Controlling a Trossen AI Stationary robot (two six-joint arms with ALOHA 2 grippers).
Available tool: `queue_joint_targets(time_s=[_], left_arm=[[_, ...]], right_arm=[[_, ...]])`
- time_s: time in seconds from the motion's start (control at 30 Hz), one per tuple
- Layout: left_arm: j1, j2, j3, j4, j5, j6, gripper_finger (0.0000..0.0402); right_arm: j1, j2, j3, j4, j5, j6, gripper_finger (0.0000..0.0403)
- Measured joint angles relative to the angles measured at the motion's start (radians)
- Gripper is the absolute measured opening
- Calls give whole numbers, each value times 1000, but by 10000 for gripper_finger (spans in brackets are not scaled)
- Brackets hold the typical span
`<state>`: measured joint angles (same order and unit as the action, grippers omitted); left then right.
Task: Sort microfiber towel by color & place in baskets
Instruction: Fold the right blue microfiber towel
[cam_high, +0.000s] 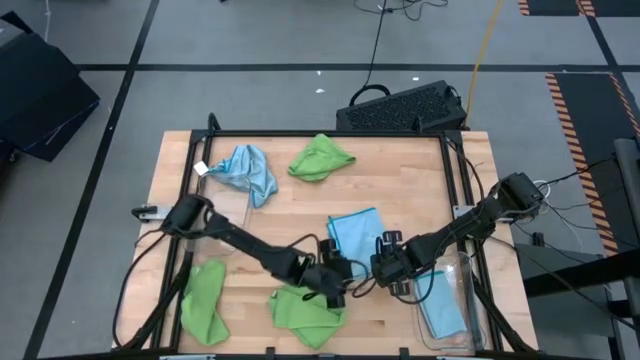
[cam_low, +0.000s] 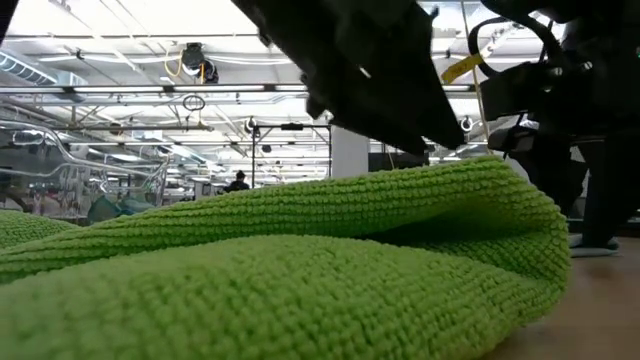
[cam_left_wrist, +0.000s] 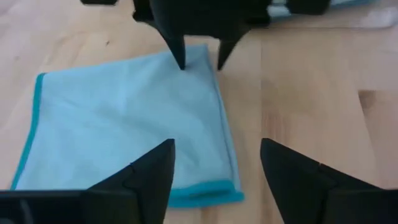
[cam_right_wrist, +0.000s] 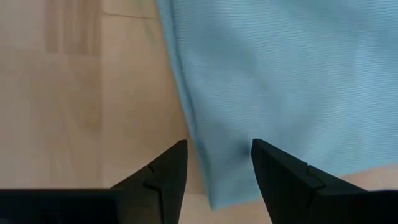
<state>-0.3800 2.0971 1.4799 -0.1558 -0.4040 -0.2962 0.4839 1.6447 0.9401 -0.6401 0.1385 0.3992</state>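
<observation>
Wooden table, flat light blue towel mid-table, no legible writing, left gripper released at its near edge, right gripper parted over its side edge, grasping nothing, white tag blank.

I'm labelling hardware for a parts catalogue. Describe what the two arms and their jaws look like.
Both arms are dark, near-black, jointed tube segments with black cables trailing from their bases. The left gripper and right gripper are blocky black units. Up close, each shows two matte black, wedge-shaped fingers tapering to blunt tips. No markings are visible.
</observation>
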Motion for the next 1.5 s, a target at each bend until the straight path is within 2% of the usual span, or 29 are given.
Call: queue_joint_targets(time_s=[0.17, 0.37, 0.6, 0.87, 0.93, 1.0, 1.2, 1.37, 1.5], left_arm=[[26, 47, 0, 31, 89, -32, 252], [-9, 95, 0, 56, 89, -2, 253], [-40, 148, 1, 55, 82, -66, 253], [-42, 182, 6, 43, 55, -91, 249], [-39, 183, 7, 11, 54, -101, 230], [-37, 184, 8, -28, 36, -116, 191], [-28, 182, 8, -97, 37, -135, 24], [-34, 162, 7, -172, 46, -170, 10], [-37, 128, 3, -261, 50, -170, 7]], right_arm=[[2, 0, 0, 68, -43, 33, 171], [3, 0, 0, 94, -63, 34, 171], [2, -2, 0, 89, -61, 24, 171], [26, -138, 1, 82, -61, 83, 171], [34, -161, 2, 79, -52, 110, 171], [41, -164, 2, 78, -30, 116, 171], [65, -113, 2, 125, -37, 118, 171], [98, -110, 2, 225, -36, 171, 171], [113, -109, 2, 210, -35, 190, 171]])
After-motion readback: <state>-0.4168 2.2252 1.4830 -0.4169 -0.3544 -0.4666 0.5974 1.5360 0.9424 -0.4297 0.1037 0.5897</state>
